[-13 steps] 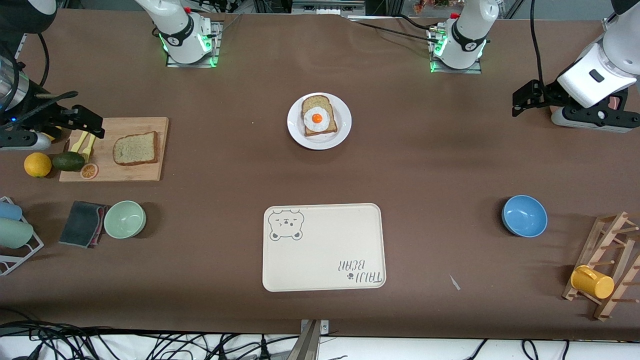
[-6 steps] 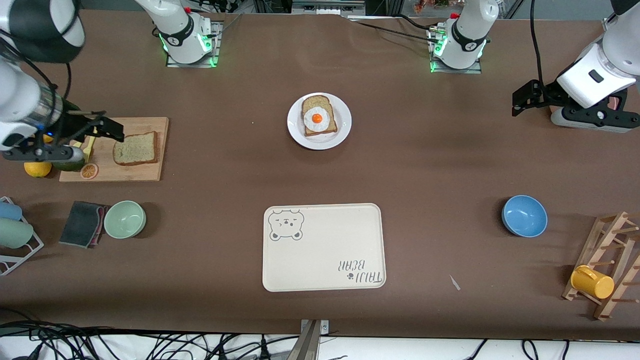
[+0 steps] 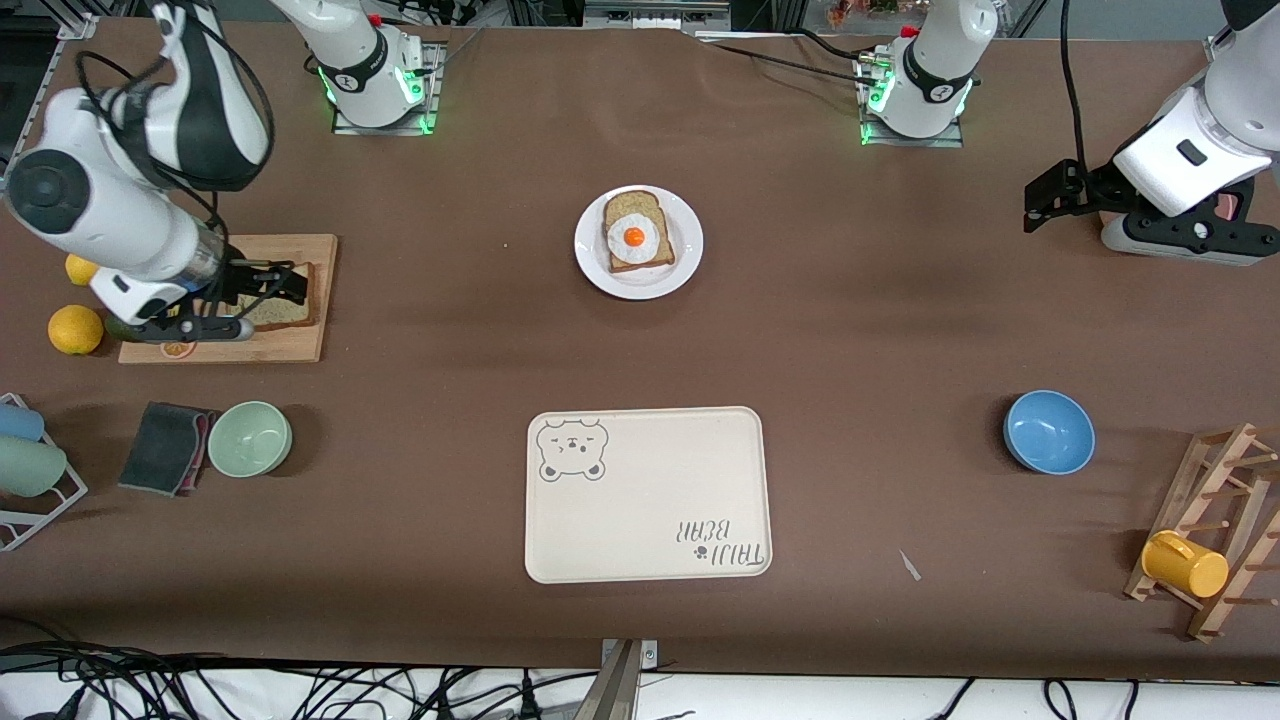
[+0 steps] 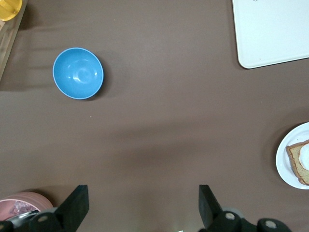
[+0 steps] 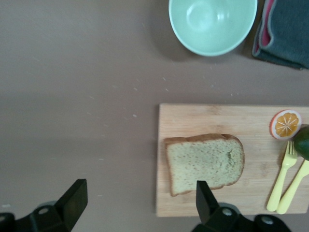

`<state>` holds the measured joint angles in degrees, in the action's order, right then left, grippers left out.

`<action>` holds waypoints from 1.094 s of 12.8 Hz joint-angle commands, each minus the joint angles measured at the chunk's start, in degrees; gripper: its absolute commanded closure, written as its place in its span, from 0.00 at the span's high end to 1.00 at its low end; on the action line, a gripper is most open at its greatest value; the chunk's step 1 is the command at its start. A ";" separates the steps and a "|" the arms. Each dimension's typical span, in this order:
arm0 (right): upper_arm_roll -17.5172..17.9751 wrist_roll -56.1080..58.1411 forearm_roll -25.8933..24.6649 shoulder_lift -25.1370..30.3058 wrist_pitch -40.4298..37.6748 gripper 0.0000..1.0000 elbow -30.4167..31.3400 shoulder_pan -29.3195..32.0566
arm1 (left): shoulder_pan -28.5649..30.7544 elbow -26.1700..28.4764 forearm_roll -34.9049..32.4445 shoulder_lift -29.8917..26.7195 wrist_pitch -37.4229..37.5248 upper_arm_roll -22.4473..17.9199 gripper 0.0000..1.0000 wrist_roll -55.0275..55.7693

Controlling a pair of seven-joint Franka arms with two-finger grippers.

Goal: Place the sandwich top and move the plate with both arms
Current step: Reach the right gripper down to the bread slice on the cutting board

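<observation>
Our right gripper [image 3: 285,290] hangs over the cutting board [image 3: 300,345], jaws spread wide and holding nothing. In the right wrist view its fingers [image 5: 72,195] stand well apart, one over the bare table and the other at the edge of the bread, so the gripper is not yet centred on it. The sandwich top [image 5: 205,162] lies flat on the board, untouched, with an orange slice [image 5: 286,124], two yellow forks [image 5: 285,181] and an avocado [image 5: 304,141] beside it toward the right arm's end. A green bowl [image 3: 250,438] and a folded cloth [image 3: 165,446] sit nearer the front camera than the board.

Our left gripper [image 3: 1045,200] waits at the left arm's end of the table, also open and empty, with a blue bowl [image 3: 1048,431] nearer the camera.

The plate [image 3: 590,262] sits mid-table between the two bases and carries the egg slice [image 3: 637,237]. The tray [image 3: 648,493] lies nearer the camera than the plate, with nothing on it.

We judge the task barely begun: the top still has to be gripped, carried and laid over the egg, and then both arms must move the plate, probably to the tray
</observation>
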<state>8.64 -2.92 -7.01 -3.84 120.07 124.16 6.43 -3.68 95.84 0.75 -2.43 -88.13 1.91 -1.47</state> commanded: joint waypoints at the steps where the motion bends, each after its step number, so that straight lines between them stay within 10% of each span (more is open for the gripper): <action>1: 0.15 -2.35 -5.01 2.44 6.39 0.99 7.57 0.60 | 0.34 -0.91 0.05 0.58 0.85 0.20 1.00 -0.55; 14: -0.47 -12.55 -20.50 -8.90 18.36 0.76 13.47 4.73 | -0.45 -0.91 0.05 0.76 1.38 0.37 1.00 -0.46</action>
<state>7.75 -13.45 -26.05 -12.56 137.98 137.69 10.53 -3.86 95.84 0.75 -1.86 -87.70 2.22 -1.47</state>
